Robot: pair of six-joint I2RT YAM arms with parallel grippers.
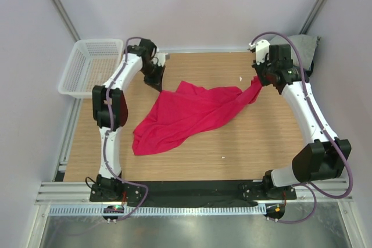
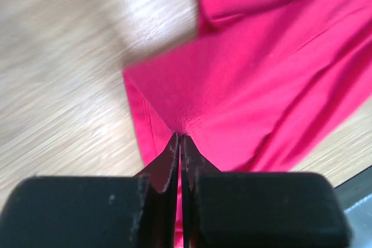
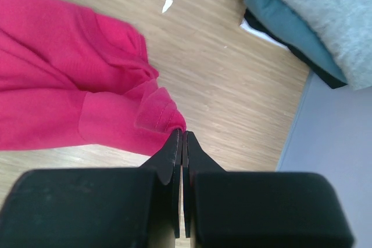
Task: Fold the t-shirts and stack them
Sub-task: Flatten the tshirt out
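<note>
A crimson-pink t-shirt (image 1: 186, 114) lies crumpled across the middle of the wooden table (image 1: 256, 143), stretched between both arms. My left gripper (image 1: 158, 79) is shut on its far left part; in the left wrist view the cloth (image 2: 250, 79) rises into the closed tips (image 2: 181, 137). My right gripper (image 1: 260, 81) is shut on a hemmed edge at the shirt's far right end (image 3: 116, 103), pinched at the tips (image 3: 183, 133). A stack of folded shirts (image 1: 305, 50), light grey (image 3: 325, 10) over dark blue-grey (image 3: 285, 21), sits at the far right corner.
A white plastic mesh basket (image 1: 93, 65) stands on the table's far left corner. A small white scrap (image 3: 167, 3) lies on the wood near the right gripper; another fleck (image 1: 222, 157) lies nearer the front. Grey walls enclose the table.
</note>
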